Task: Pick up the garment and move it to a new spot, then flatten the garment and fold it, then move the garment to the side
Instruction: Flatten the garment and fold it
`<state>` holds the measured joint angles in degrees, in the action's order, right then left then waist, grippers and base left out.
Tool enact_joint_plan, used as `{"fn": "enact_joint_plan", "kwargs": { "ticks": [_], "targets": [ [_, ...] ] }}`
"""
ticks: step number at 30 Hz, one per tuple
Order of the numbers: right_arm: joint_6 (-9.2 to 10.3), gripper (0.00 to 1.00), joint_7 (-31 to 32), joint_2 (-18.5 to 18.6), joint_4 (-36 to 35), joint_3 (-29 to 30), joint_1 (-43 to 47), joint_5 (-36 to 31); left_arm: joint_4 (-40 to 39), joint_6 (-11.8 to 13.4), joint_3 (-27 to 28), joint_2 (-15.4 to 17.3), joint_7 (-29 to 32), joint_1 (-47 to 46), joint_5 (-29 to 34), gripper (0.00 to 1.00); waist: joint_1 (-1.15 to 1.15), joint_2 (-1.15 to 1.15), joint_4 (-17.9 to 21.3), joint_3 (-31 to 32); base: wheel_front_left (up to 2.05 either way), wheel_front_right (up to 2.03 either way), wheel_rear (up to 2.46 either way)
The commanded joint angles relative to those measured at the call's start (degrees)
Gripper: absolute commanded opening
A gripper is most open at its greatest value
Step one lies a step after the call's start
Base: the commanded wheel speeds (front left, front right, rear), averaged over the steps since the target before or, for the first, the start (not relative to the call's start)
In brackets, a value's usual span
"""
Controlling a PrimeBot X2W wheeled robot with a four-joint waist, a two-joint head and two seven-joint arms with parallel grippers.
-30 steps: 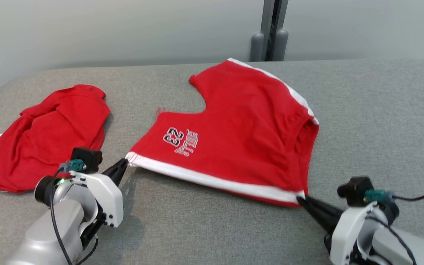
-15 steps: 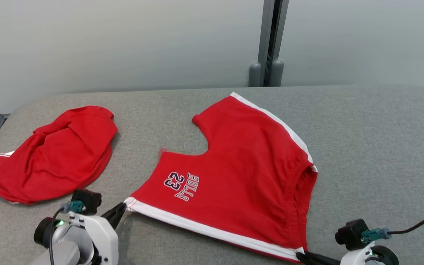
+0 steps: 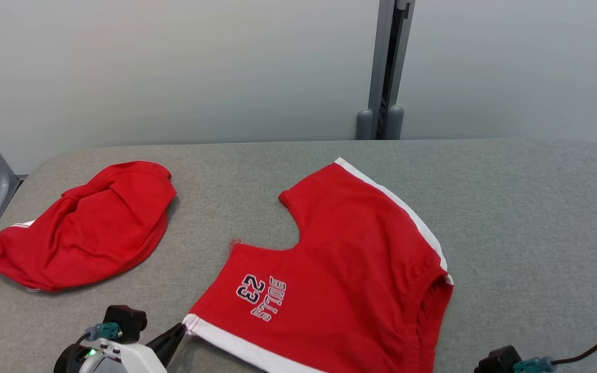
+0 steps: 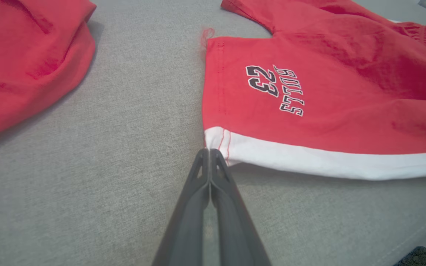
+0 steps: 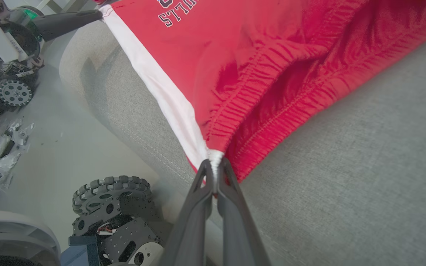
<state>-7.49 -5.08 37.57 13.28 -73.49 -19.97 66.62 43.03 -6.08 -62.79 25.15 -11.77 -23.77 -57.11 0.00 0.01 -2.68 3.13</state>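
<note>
The garment (image 3: pixel 350 269) is a pair of red shorts with a white side stripe and "BULLS 23" print, spread on the grey padded table (image 3: pixel 526 217). My left gripper (image 3: pixel 180 327) is shut on the leg-hem corner at the white stripe; the left wrist view shows this grip (image 4: pixel 210 150) on the shorts (image 4: pixel 309 92). In the right wrist view my right gripper (image 5: pixel 215 162) is shut on the waistband corner of the shorts (image 5: pixel 272 55), at the table's near edge. The white stripe stretches taut between both grips, up to the left gripper (image 5: pixel 98 14).
A second red garment (image 3: pixel 86 228) lies bunched at the table's left, also in the left wrist view (image 4: pixel 20 55). A grey post (image 3: pixel 384 67) stands behind the table. Below the near edge the robot's wheeled base (image 5: pixel 113 207) stands on the floor.
The head camera has tilted up, shifting the picture down. Both grippers have drawn the shorts toward the table's near edge, away from the far edge. The other garment has stayed put.
</note>
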Motion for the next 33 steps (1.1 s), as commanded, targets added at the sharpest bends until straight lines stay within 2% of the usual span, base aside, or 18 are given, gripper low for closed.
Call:
{"fn": "enact_joint_plan", "kwargs": {
  "ticks": [1, 5, 12, 22, 27, 33],
  "targets": [
    [0.0, 0.0, 0.4, 0.5, -0.8, -0.1, 1.2, -0.3, -0.9, 0.6, 0.2, 0.7, 0.2, 0.8, -0.4, 0.0, 0.0, -0.01, 0.1, 0.1, 0.0, 0.0, 0.0],
    [0.0, 0.0, 1.1, 1.3, -3.0, -0.1, 1.6, 0.0, -5.2, 2.3, -0.1, 3.4, 0.5, 1.6, 0.4, 0.0, 0.0, -0.01, 0.8, -0.1, 0.0, 0.0, 0.0],
    [0.0, 0.0, -4.1, 0.8, -4.0, 0.0, -1.0, 2.7, -13.4, 5.9, 2.4, 6.8, 0.9, -0.7, -0.2, 0.0, 0.0, -0.01, 2.9, -1.8, 0.0, 0.0, 0.0],
    [0.0, 0.0, -10.0, -0.8, -4.6, 0.1, -8.6, 6.6, -20.1, 8.2, 7.3, 10.3, 1.8, -7.1, -1.6, 0.0, 0.0, -0.01, 10.1, -4.8, 0.0, 0.0, 0.0],
    [0.0, 0.0, -10.2, -4.4, -4.5, 5.2, -11.2, 6.2, -20.7, 9.6, 9.8, 11.9, 3.6, -12.3, -2.0, 0.0, 0.0, -0.01, 14.7, -8.0, 0.0, 0.0, 0.0],
    [0.0, 0.0, -10.2, -9.4, -4.0, 10.8, -12.5, 3.0, -18.5, 9.8, 11.0, 12.7, 6.2, -20.0, -0.3, 0.0, 0.0, -0.01, 19.8, -12.4, 0.0, 0.0, 0.0]
  ]
}}
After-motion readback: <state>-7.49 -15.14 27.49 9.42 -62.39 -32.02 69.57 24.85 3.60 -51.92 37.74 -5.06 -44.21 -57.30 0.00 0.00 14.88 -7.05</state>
